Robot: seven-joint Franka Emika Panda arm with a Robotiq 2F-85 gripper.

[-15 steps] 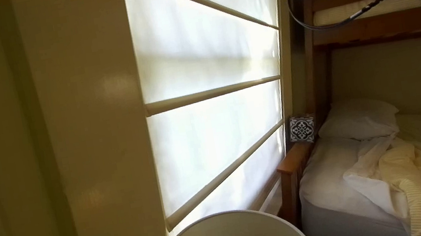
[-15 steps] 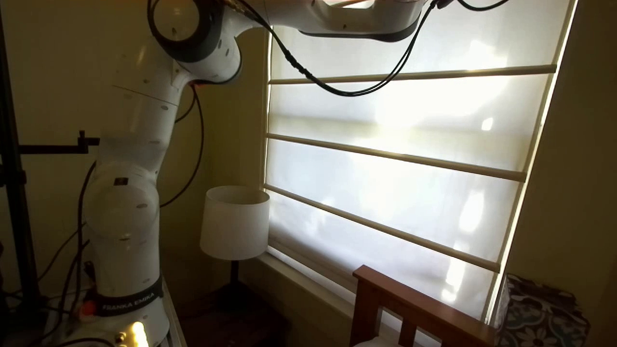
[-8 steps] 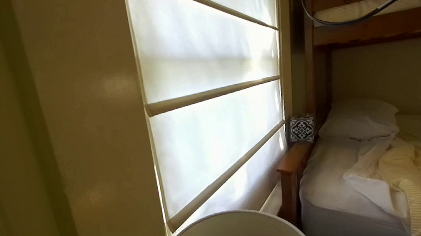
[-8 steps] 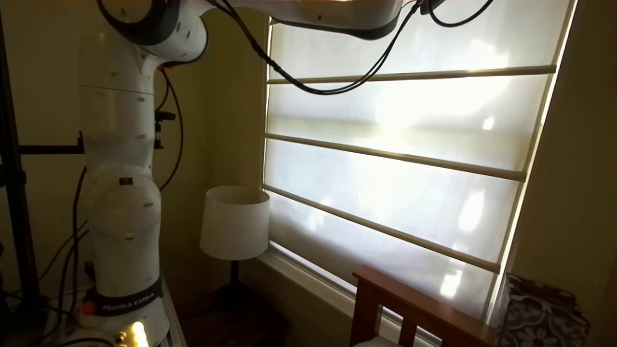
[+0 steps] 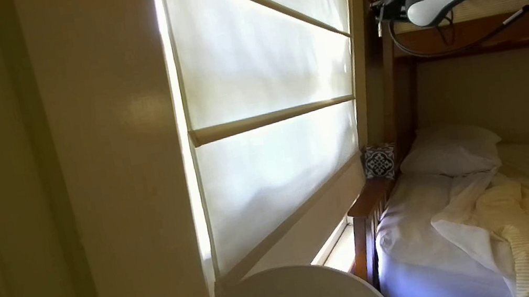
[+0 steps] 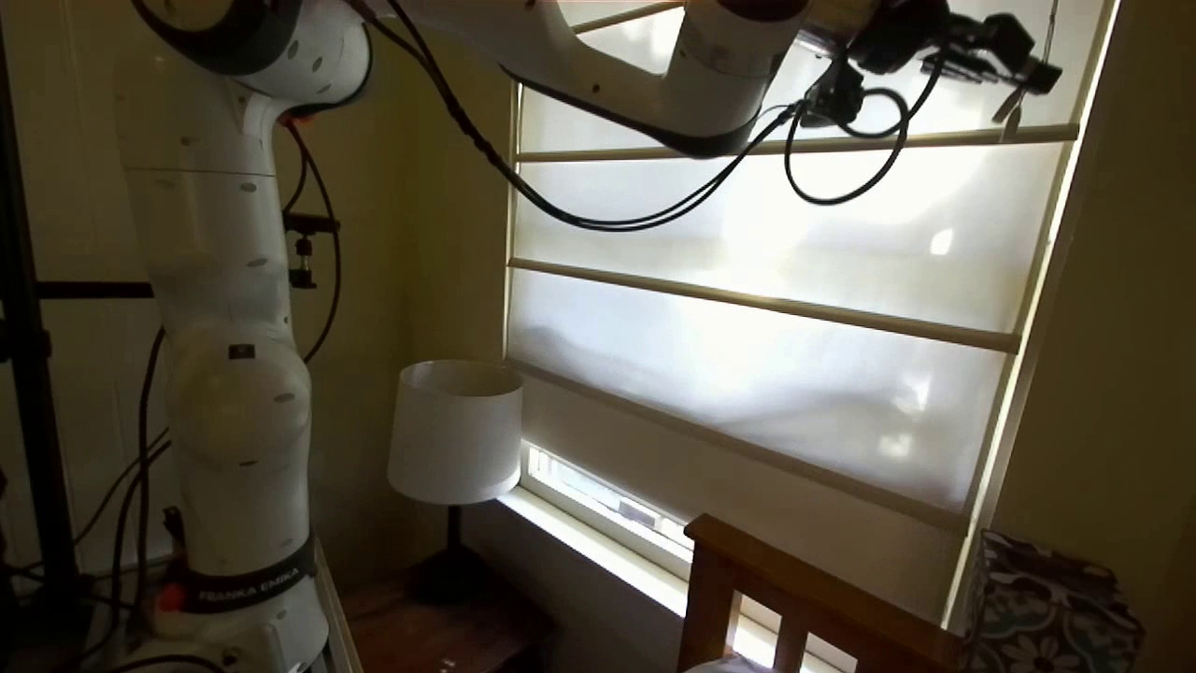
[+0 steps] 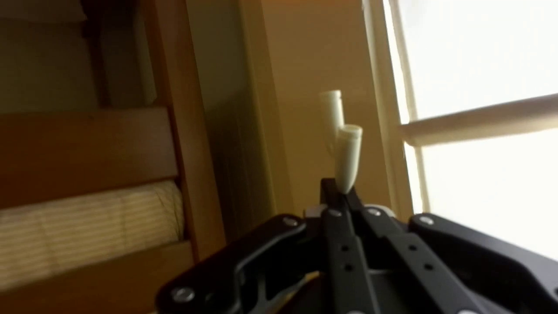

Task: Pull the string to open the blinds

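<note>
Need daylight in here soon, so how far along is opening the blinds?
Done: the end effector is closed on the string, with two white cord ends showing beyond it. In hand: the pull looks partway, as the blinds hang with their visible lower edge above the sill, baring a strip of window in an exterior view. Left: the blinds cover most of the window, so more pulling is probably needed.

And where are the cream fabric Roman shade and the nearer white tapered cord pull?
Cream fabric Roman shade (image 6: 729, 363): in an exterior view, on a backlit panel.
Nearer white tapered cord pull (image 7: 348, 158): in the wrist view, on its middle.
</note>
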